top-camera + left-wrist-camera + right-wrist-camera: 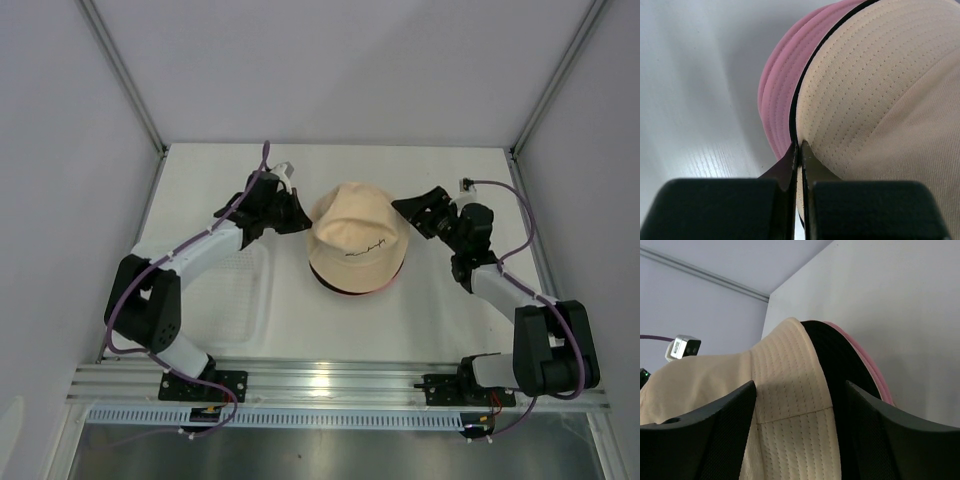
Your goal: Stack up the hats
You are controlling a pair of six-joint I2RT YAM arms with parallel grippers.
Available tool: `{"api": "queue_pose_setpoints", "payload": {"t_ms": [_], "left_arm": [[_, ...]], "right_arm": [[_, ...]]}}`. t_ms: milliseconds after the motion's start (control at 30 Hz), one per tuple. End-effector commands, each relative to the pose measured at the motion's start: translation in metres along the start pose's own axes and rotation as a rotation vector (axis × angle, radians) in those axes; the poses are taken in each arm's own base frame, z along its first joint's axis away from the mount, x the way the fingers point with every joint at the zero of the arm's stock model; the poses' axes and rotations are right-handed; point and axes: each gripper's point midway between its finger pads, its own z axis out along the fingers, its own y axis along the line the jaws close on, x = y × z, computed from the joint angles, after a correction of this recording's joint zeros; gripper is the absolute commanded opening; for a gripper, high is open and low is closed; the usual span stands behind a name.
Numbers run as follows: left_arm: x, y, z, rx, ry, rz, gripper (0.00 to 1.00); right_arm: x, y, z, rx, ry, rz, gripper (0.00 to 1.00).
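Left wrist: L claw (pixel 798 147) together at beige hat (pixel 880 100) brim; R claw (pixel 800 385) wide apart.

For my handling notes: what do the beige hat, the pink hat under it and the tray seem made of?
Beige hat: soft matte cloth, perhaps cotton; stitched rows on the brim, fine weave on the crown. Pink hat: apparently the same cloth, stitched brim. Tray: seemingly clear plastic; table shows through.

The beige hat (pixel 352 240) sits between the left gripper (pixel 306 221), jaws at its brim, and the right gripper (pixel 399 208), jaws spread.
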Motion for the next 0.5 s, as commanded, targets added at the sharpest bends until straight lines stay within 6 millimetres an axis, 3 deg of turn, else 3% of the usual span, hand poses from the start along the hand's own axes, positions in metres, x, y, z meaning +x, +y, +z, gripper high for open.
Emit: {"api": "queue_pose_setpoints", "payload": {"t_ms": [0,133,200,233,300,333,467], "left_arm": [[-0.016,-0.003,0.0,0.005,-0.032,0.027,0.01],[-0.016,-0.004,0.0,0.01,-0.031,0.031,0.01],[-0.016,-0.004,0.0,0.009,-0.033,0.03,0.01],[-0.016,-0.004,0.0,0.009,-0.033,0.03,0.01],[-0.017,-0.005,-0.001,0.012,-0.035,0.029,0.01],[-0.018,-0.005,-0.002,0.01,-0.038,0.028,0.01],[-0.019,-0.001,-0.006,-0.003,-0.05,0.023,0.01]], "right_arm": [[-0.004,0.01,0.004,-0.056,-0.023,0.006,0.73],[-0.002,0.006,0.007,-0.041,-0.01,0.016,0.7],[-0.002,0.012,0.006,-0.068,-0.012,0.018,0.55],[-0.002,0.013,0.006,-0.074,-0.012,0.02,0.36],[0.0,0.014,0.006,-0.076,-0.002,0.023,0.16],[0.0,0.014,0.006,-0.076,0.002,0.019,0.0],[0.012,-0.013,0.006,0.03,0.038,0.005,0.0]]}}
